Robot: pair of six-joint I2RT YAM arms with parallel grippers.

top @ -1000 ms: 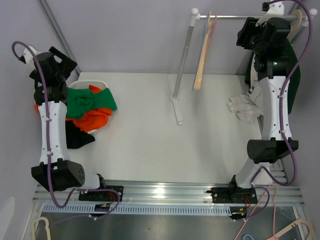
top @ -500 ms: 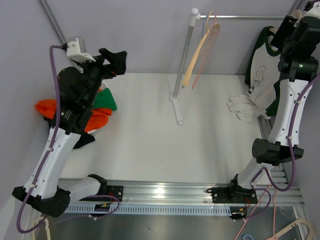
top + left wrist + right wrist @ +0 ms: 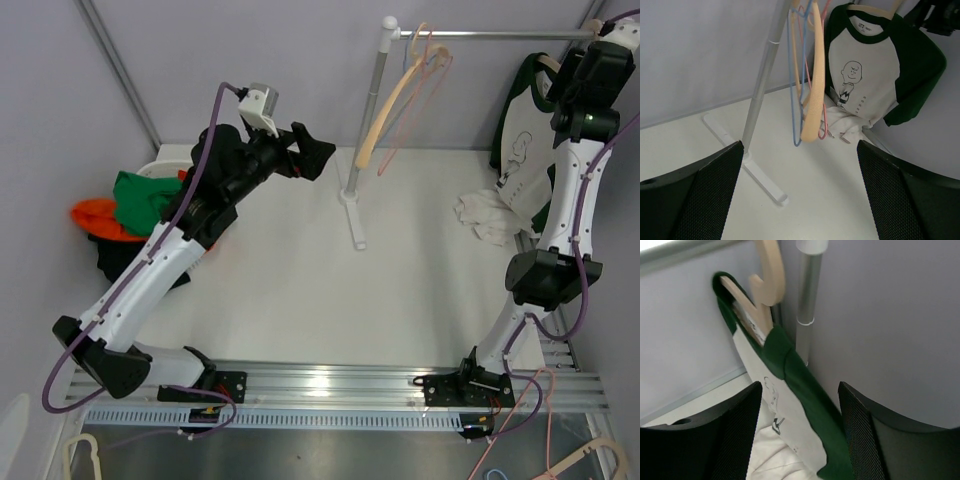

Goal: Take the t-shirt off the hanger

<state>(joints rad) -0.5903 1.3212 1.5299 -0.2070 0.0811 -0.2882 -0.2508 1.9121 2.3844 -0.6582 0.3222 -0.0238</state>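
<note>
The t-shirt [image 3: 520, 150], cream with green sleeves, hangs on a wooden hanger [image 3: 754, 302] at the right end of the rail [image 3: 500, 35], at about 2 o'clock over the desk [image 3: 300, 280]. It is fully on the hanger, so the task is not yet done.

The right arm [image 3: 565, 190] is by far the nearer. It is raised to the rail's end, and its jaws stand spread with nothing pinched. In the right wrist view the green shoulder seam runs between them from 11 o'clock down to 5 o'clock. The hanger's hook [image 3: 769, 270] sits at 12 o'clock, beside the upright post [image 3: 807, 285]. Whether either jaw touches the cloth cannot be told.

The left arm [image 3: 165, 260] reaches toward the middle of the desk, jaws spread as wide as they go and empty. From them the shirt lies at about 2 o'clock, well apart. The empty hangers [image 3: 810, 85] and the rack pole [image 3: 760, 95] stand between.

The coming move likely belongs to the right jaws. They need to close on the shoulder fabric, not the wood, and draw it along the hanger's sloping arm.
</note>
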